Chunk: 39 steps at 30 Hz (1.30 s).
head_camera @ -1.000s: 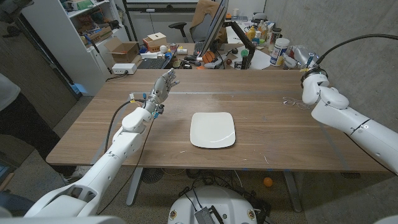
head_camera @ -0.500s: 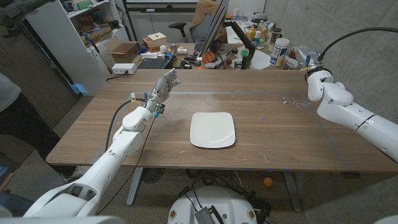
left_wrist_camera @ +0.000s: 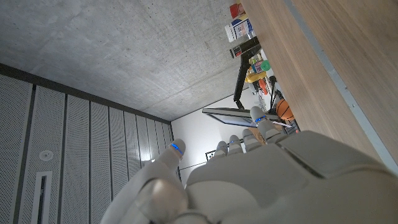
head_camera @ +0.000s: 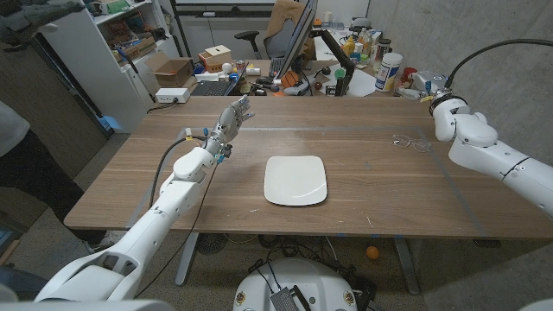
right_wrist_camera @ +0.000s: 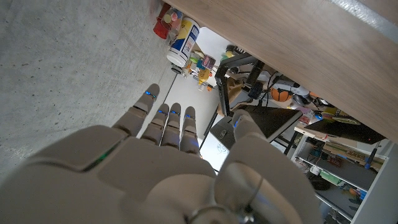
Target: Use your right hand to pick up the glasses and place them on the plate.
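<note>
Right hand (right_wrist_camera: 168, 168) is hovering open, holding nothing. The glasses (head_camera: 411, 142) are looking light, thin and fragile — best pinching the frame's bridge.

Both the left hand (head_camera: 232, 119) and right hand (right_wrist_camera: 168, 155) hover empty, fingers extended.

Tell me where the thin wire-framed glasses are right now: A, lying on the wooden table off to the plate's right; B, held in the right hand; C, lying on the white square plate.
A: the thin wire-framed glasses lie on the bare wooden table, well apart from the white square plate.
</note>
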Tool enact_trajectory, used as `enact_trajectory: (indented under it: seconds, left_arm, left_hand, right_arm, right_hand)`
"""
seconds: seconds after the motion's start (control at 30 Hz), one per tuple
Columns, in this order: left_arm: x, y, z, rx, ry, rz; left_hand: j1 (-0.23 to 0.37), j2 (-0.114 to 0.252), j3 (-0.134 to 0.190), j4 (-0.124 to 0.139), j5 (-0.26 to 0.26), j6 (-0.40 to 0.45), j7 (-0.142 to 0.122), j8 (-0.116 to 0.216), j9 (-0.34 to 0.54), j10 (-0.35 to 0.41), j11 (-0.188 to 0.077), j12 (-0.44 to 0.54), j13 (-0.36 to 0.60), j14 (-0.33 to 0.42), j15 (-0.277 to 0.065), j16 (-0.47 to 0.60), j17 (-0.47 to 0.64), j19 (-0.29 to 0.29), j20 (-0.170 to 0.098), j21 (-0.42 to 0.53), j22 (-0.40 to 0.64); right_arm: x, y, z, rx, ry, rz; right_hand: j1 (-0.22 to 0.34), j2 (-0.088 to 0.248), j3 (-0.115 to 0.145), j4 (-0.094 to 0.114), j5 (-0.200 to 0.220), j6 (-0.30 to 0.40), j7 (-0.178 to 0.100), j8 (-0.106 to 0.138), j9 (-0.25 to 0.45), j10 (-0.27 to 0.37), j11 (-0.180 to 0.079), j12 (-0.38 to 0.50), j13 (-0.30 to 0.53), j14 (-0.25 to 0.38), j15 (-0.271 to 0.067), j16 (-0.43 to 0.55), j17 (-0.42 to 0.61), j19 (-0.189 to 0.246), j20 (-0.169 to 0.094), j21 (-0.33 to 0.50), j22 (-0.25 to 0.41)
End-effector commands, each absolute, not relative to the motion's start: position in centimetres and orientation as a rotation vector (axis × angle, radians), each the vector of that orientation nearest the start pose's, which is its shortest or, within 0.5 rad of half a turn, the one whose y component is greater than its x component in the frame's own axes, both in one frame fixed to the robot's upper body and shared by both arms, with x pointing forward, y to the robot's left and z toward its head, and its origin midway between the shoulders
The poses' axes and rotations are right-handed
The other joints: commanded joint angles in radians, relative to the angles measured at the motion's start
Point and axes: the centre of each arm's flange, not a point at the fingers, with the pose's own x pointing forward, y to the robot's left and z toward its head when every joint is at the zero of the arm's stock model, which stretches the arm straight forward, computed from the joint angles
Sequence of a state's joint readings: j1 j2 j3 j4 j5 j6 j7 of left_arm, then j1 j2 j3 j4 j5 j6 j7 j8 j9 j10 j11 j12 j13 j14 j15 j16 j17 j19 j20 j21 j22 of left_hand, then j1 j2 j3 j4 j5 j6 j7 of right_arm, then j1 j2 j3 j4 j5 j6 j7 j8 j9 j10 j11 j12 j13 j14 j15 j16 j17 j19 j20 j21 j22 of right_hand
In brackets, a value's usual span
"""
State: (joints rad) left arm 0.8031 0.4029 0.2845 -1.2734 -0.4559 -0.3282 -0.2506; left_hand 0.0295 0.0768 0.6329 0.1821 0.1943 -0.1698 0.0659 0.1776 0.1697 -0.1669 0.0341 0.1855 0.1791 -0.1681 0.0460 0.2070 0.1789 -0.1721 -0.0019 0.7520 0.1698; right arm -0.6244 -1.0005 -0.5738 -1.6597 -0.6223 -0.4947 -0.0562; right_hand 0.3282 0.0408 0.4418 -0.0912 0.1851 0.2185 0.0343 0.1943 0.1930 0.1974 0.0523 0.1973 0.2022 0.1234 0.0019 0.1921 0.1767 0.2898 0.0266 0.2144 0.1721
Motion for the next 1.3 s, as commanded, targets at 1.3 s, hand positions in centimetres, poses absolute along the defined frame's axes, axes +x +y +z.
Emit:
enact_trajectory:
  seconds: [1.3]
  left_arm:
    - [65.7, 24.9, 0.4, 0.096, -0.698, -0.397]
  left_hand:
    - [-0.009, 0.101, 0.004, -0.001, 0.004, -0.058, 0.001, 0.003, 0.004, -0.091, 0.001, 0.006, 0.001, -0.078, 0.002, 0.000, 0.004, -0.106, 0.001, -0.014, 0.005]
  right_arm:
    - [61.7, -43.1, 11.0, -1.779, 0.105, -0.440]
  right_hand:
    - [0.113, -0.064, 0.002, -0.078, 0.031, -0.167, -0.026, -0.012, 0.005, -0.153, -0.037, -0.012, 0.004, -0.082, 0.009, -0.006, 0.003, 0.045, 0.108, -0.003, 0.000]
